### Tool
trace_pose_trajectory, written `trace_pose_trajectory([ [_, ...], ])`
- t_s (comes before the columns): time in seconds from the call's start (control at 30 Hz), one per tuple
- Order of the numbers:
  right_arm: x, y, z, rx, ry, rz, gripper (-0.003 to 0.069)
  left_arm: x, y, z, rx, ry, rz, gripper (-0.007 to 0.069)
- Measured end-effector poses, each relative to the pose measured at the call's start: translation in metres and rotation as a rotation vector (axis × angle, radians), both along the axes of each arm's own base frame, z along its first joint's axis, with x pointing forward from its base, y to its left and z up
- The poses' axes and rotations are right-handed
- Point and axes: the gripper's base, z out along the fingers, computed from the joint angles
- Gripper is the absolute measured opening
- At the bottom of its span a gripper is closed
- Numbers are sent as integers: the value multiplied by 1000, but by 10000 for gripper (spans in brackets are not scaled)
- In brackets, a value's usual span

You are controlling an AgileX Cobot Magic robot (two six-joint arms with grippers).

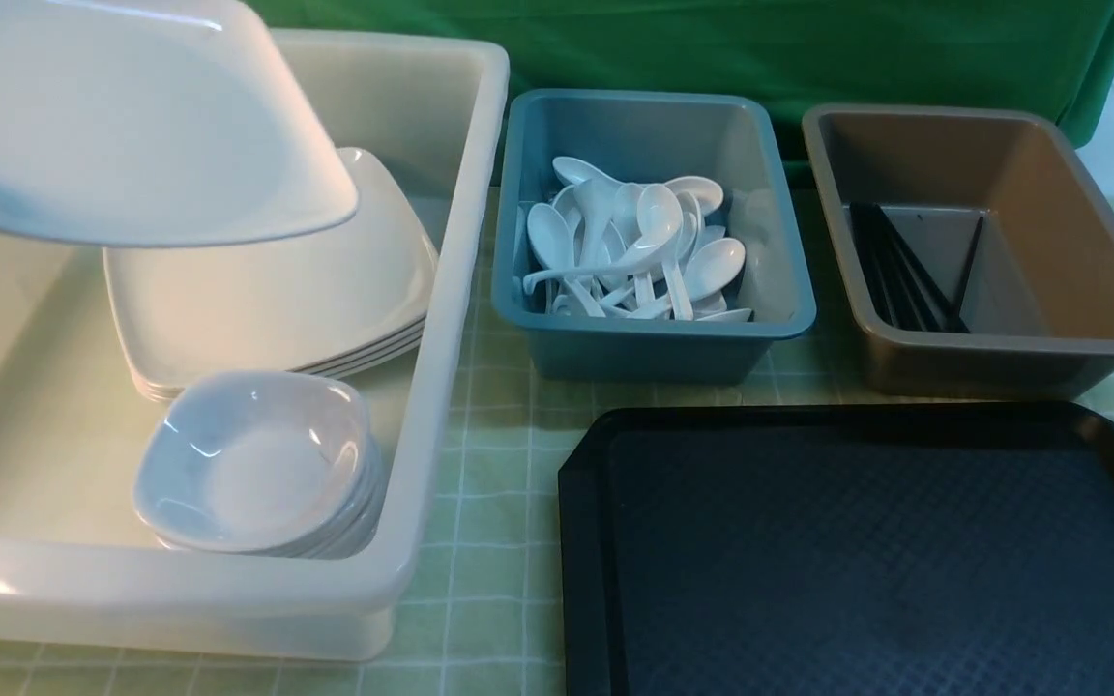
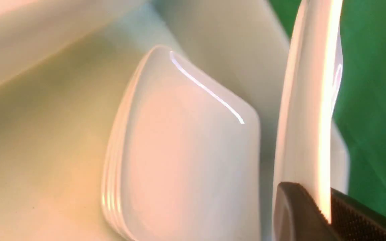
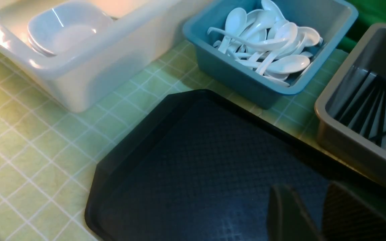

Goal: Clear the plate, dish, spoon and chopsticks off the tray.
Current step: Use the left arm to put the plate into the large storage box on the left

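Plate (image 1: 131, 116) hanging over the white bin (image 1: 460, 290), pinched at its rim by the left claw (image 2: 323, 207).

The plate is tilting in the air above the stack of plates (image 1: 306, 280) lying inside the white bin, and the left claw is clenching one edge of it, biting the thin upturned rim. It is looking stiff, glossy and probably slippery, fairly light yet liable to chip. The rim is seeming the only place to hold it, and a gentle lowering onto the stack is seeming wise. At the white bin's near end small bowls (image 1: 257, 464) are sitting. The tray (image 1: 866, 561), just beside the white bin on its right, is lying bare, and the right claw (image 3: 317, 214) is hovering over it with jaws apart, grasping nothing.
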Motion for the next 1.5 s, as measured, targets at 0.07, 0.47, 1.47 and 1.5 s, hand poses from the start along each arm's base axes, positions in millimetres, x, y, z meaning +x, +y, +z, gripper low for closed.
trace_pose_trajectory([
  [0.07,0,0,0,0,0,0,167,11,3,-14,-21,29,-1,13],
  [0.47,0,0,0,1,0,0,169,57,13,-95,-161,170,-11,13],
  [1.47,0,1,1,42,21,-18,178,73,-1,-89,86,285,-473,535],
  [1.5,0,1,1,41,22,-19,178,75,-1,-81,105,293,-503,540],
])
